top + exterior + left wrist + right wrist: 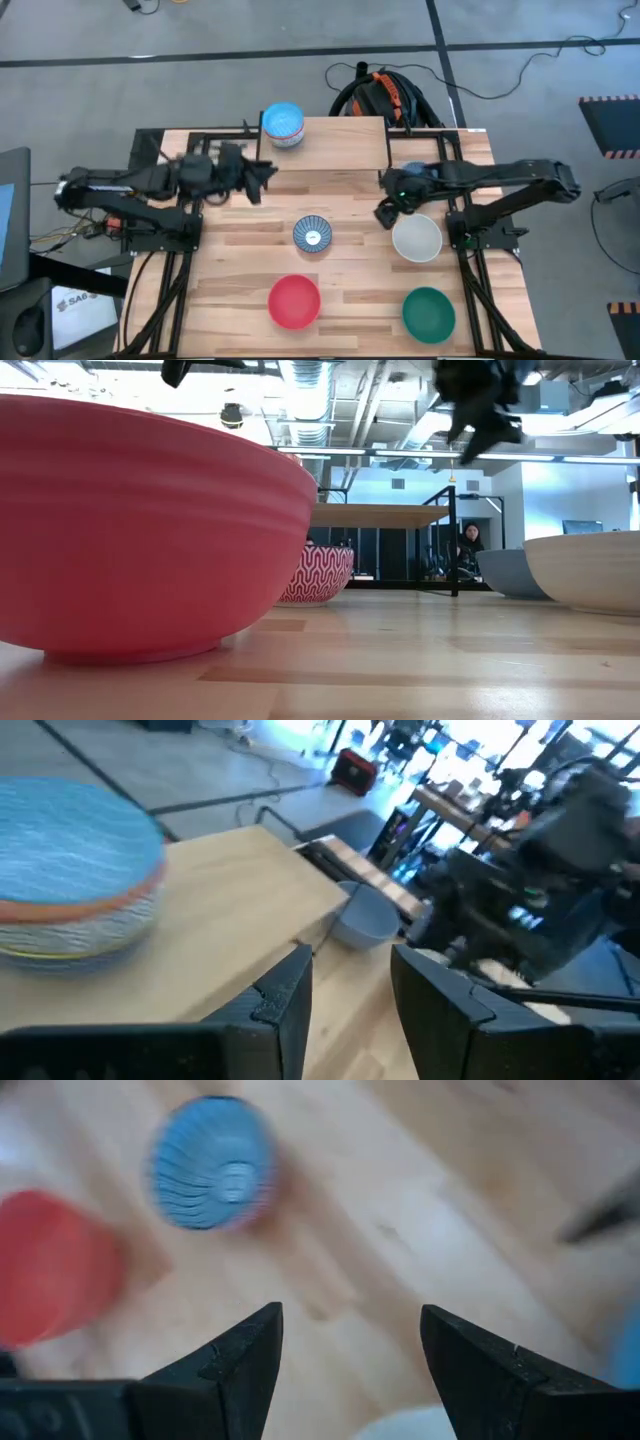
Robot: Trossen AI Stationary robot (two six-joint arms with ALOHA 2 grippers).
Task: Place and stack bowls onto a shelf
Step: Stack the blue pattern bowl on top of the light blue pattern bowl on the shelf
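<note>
While both dark arms hang above the slatted wooden tabletop (340, 300), neither holds anything. Left gripper (268, 180): beside the near left edge of the low light-wood shelf with black legs (330, 145), fingers (285, 1005) spread, nothing between them. Right gripper (385, 213): just beside the round white bowl (416, 239), fingers (240, 1350) spread over bare wood.

On the shelf's left corner stands a stack of bowls (283, 125), light blue uppermost; the left wrist view shows orange and patterned rims beneath. A small grey-blue bowl (362, 917) sits off the shelf's far end.

Remaining on the tabletop: blue-and-white patterned bowl (312, 235) at centre, red bowl (294, 301) near it, teal green bowl (428, 311) below the white one.
</note>
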